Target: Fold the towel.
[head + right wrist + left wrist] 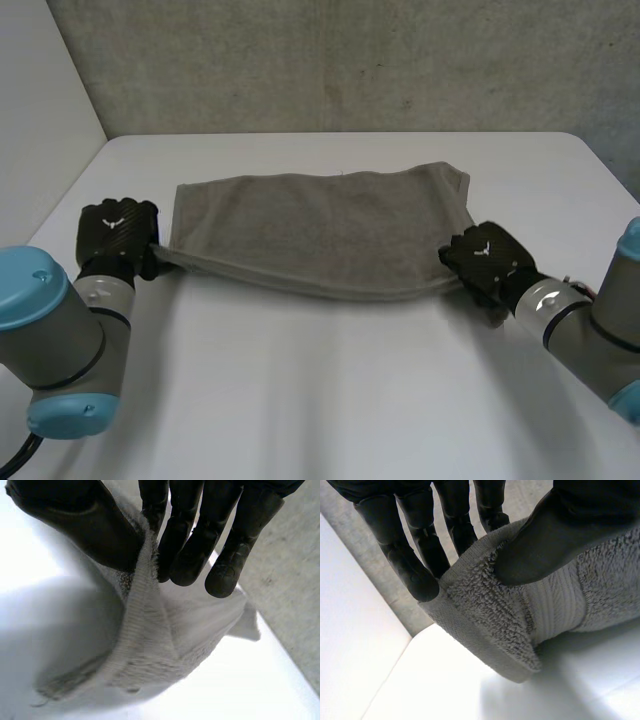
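Note:
A grey towel [320, 230] lies spread across the middle of the white table [330, 400], its near edge lifted off the surface. My left hand [118, 238] holds the near left corner. In the left wrist view, the thumb [555, 535] presses the towel corner [485, 615] against the fingers [415, 575]. My right hand [483, 262] holds the near right corner. In the right wrist view, its thumb [85, 525] and fingers [190, 555] pinch the towel's edge [145, 625], and the cloth hangs down from them.
A grey concrete wall [350, 60] rises behind the table's far edge. A white panel [40, 100] stands at the left side. Bare tabletop stretches in front of the towel between both arms.

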You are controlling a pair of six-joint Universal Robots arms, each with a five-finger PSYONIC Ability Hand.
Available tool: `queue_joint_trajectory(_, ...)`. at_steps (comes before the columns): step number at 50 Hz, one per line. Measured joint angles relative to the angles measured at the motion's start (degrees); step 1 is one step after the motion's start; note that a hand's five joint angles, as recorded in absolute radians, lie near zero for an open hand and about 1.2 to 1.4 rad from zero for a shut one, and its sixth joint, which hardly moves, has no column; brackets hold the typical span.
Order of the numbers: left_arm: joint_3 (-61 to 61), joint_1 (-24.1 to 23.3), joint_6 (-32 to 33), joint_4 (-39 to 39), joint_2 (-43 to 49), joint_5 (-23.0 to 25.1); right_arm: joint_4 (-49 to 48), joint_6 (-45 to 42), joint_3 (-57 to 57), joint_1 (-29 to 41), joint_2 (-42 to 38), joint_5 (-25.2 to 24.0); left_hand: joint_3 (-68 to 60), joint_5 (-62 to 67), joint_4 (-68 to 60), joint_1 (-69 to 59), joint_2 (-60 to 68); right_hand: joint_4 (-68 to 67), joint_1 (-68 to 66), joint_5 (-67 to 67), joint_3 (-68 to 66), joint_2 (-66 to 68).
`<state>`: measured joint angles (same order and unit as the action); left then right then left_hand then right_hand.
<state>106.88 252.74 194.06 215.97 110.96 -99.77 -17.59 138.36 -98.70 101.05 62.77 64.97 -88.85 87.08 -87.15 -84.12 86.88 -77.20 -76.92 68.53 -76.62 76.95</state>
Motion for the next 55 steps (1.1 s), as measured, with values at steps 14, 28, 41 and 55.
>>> queue_joint_trajectory(14, -0.2, 2.2, -0.6, 0.0, -0.5, -0.2, -2.5, 2.2, 0.1, 0.6, -2.0, 10.8, 0.0, 0.0, 0.0, 0.0, 0.0, 44.0, 44.0, -47.4, 43.1, -43.0)
queue_joint_trajectory(28, 0.4, 2.6, -0.6, -0.1, -0.7, -0.2, -3.3, 5.7, 0.7, -0.4, -1.8, 15.7, 0.0, 0.0, 0.0, 0.0, 0.0, 44.5, 44.0, -45.3, 44.0, -44.3)
queue_joint_trajectory(41, 0.6, 2.6, -0.6, -0.1, -0.7, -0.2, -2.2, 10.3, 2.1, -2.1, -1.4, 14.7, 0.0, 0.0, 0.0, 0.0, 0.0, 0.0, 0.4, -1.4, -0.1, -0.6)
queue_joint_trajectory(55, 1.1, 2.5, -0.2, -2.5, -13.5, 0.3, 4.0, 12.3, 5.6, -7.5, 17.7, 8.6, 0.0, 0.0, 0.0, 0.0, 0.0, 0.0, 0.4, -1.4, -0.1, -0.6)
